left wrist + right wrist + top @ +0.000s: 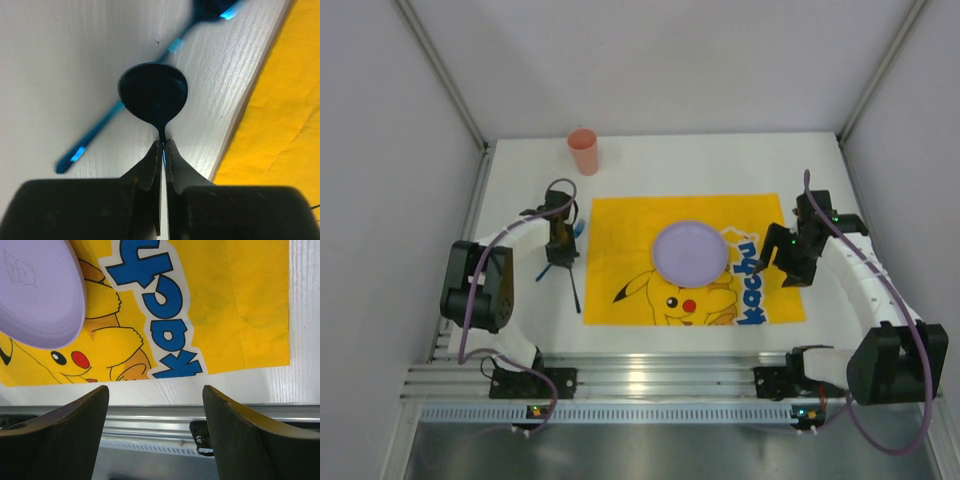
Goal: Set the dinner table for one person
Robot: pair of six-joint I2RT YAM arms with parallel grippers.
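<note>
My left gripper (163, 142) is shut on the thin neck of a dark blue spoon (152, 95), whose bowl sticks out past the fingertips just above the white dinner table (60, 75). In the top view the left gripper (561, 250) stands left of the yellow Pikachu cloth (620, 230), and the spoon's handle (573, 288) trails toward the near edge. A second blue utensil (95, 132) lies slantwise under the spoon. A purple plate (689, 250) sits on the cloth. My right gripper (772, 268) hangs open and empty over the cloth's right part; its wide-apart jaws (155, 390) frame the near rail.
A pink cup (584, 151) stands upright at the back left of the dinner table (720, 165). The ribbed aluminium rail (650, 375) runs along the near edge. Grey walls close in left, right and behind. The plate (37, 290) shows at the right wrist view's upper left.
</note>
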